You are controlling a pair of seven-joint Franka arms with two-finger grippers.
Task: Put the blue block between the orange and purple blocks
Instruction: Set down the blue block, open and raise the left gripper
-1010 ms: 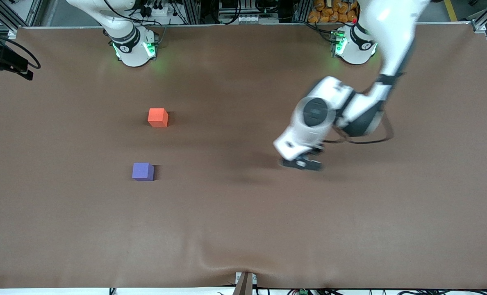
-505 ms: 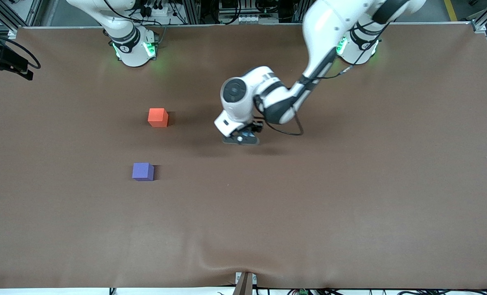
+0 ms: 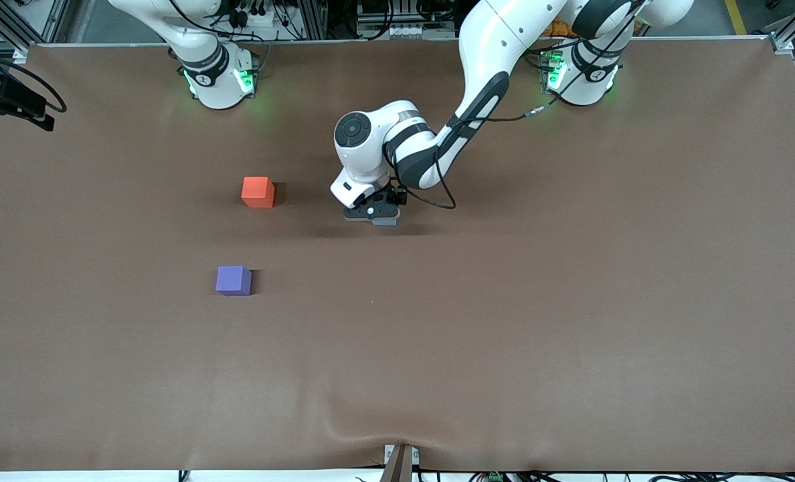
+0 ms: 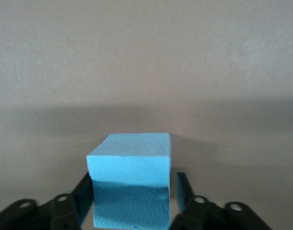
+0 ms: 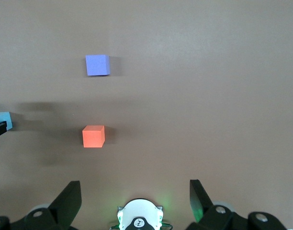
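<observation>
The blue block (image 4: 129, 165) is a light sky-blue cube held between the fingers of my left gripper (image 4: 133, 192), just above the brown table. In the front view my left gripper (image 3: 373, 214) is over the table middle, beside the orange block (image 3: 257, 191) toward the left arm's end. The purple block (image 3: 233, 280) lies nearer the front camera than the orange one, with a gap between them. My right gripper (image 5: 134, 189) is open and empty, high over its own base, and waits. Its view shows the orange block (image 5: 93, 136), the purple block (image 5: 97, 65) and the blue block (image 5: 2, 120).
The brown table cover (image 3: 504, 321) has a wrinkle at the front edge (image 3: 371, 428). The right arm's base (image 3: 218, 79) and left arm's base (image 3: 579, 75) stand along the back edge.
My left arm has swept across the table toward the right arm's end with the blue block, from the left arm's side to beside the orange block. The orange and purple blocks have not moved.
</observation>
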